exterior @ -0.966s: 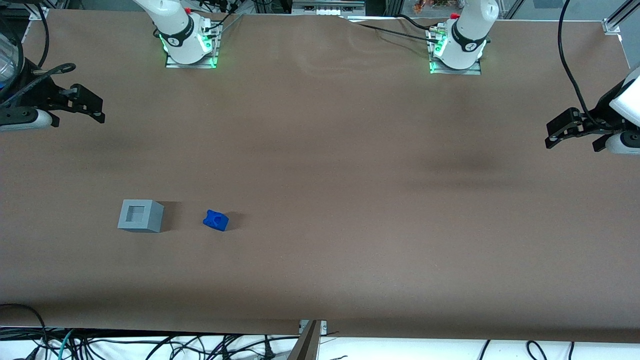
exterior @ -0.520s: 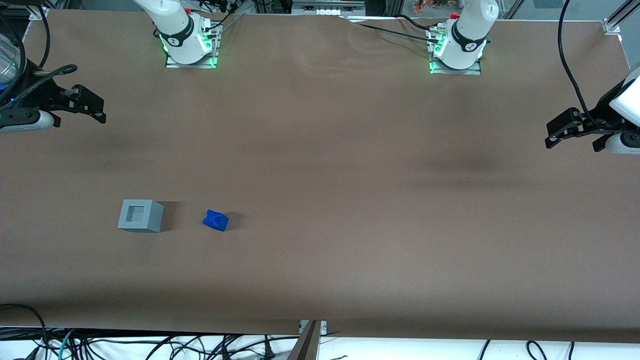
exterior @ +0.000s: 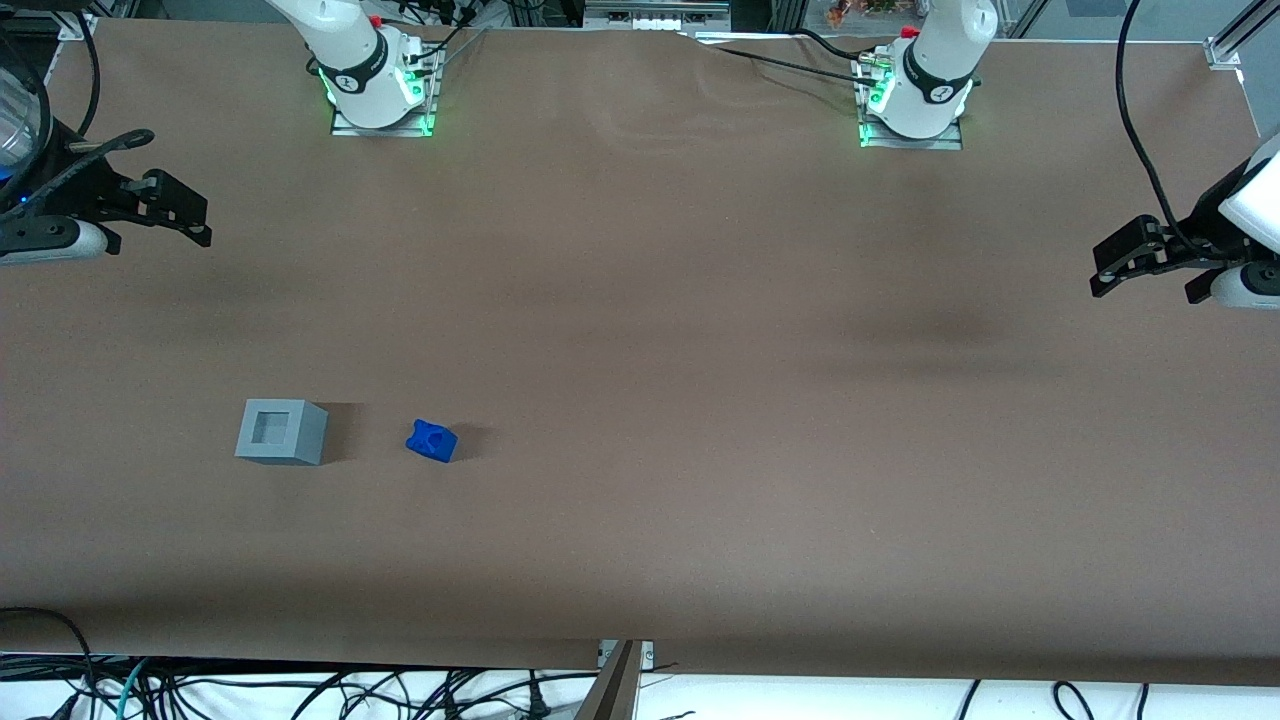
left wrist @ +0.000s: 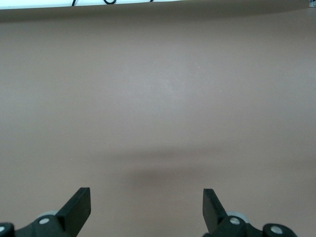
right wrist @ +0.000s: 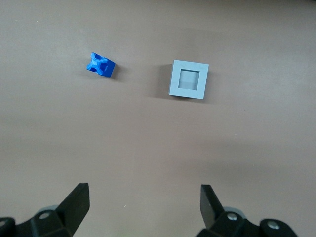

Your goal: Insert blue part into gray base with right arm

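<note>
The gray base stands on the brown table with its square recess facing up and empty. The blue part lies on the table beside it, apart from it, toward the parked arm's end. My right gripper hangs open and empty at the working arm's end of the table, farther from the front camera than both pieces and well above them. The right wrist view shows the blue part, the gray base and my open gripper with bare table between its fingers.
The two arm bases with green lights stand at the table's edge farthest from the front camera. Loose cables lie below the table's near edge. Brown cover spreads around the pieces.
The right gripper has barely shifted. The gray base and the blue part have not moved.
</note>
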Controlling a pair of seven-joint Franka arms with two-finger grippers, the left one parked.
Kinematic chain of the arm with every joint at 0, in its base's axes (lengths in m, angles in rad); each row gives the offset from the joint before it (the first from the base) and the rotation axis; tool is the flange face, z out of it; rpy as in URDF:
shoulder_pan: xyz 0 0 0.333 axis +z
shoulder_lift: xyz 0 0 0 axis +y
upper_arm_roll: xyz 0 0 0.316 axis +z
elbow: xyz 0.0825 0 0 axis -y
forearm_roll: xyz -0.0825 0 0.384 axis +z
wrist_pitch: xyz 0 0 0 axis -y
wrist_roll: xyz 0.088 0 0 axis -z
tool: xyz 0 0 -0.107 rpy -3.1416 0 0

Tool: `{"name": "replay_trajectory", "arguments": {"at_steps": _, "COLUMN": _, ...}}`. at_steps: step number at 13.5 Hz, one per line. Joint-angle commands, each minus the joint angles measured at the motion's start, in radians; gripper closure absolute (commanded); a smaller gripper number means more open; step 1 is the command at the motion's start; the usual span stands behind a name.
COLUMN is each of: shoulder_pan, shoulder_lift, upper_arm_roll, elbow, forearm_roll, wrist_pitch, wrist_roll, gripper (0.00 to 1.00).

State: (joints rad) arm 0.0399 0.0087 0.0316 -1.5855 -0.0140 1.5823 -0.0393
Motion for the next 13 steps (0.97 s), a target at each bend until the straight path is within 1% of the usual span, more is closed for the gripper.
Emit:
{"name": "replay_trajectory", "arguments": {"at_steps": 1, "shoulder_pan": -0.005, "shoulder_lift": -0.016, "upper_arm_roll": 0.002, "elbow": -0.014, "forearm_roll": -0.011, "wrist_pitch": 0.001, "wrist_roll": -0.004, "gripper": 0.01}}
{"name": "replay_trajectory", "arguments": {"at_steps": 10, "shoulder_pan": -0.005, "shoulder_lift": -0.006, "upper_arm_roll": 0.004, "elbow": -0.027, "forearm_roll": -0.009, "wrist_pitch": 0.016, "wrist_roll": 0.019, "gripper": 0.01}}
{"name": "replay_trajectory", "arguments": {"at_steps": 11, "shoulder_pan": -0.003, "shoulder_lift": 0.019, "upper_arm_roll": 0.011, "elbow": -0.037, "forearm_roll": -0.008, "wrist_pitch": 0.037, "wrist_roll": 0.089, "gripper": 0.01}}
{"name": "replay_trajectory", "arguments": {"at_steps": 13, "shoulder_pan": -0.002, "shoulder_lift": 0.118, "upper_arm_roll": 0.042, "elbow": -0.062, "forearm_roll": 0.002, "wrist_pitch": 0.164, "wrist_roll": 0.270, "gripper": 0.01}}
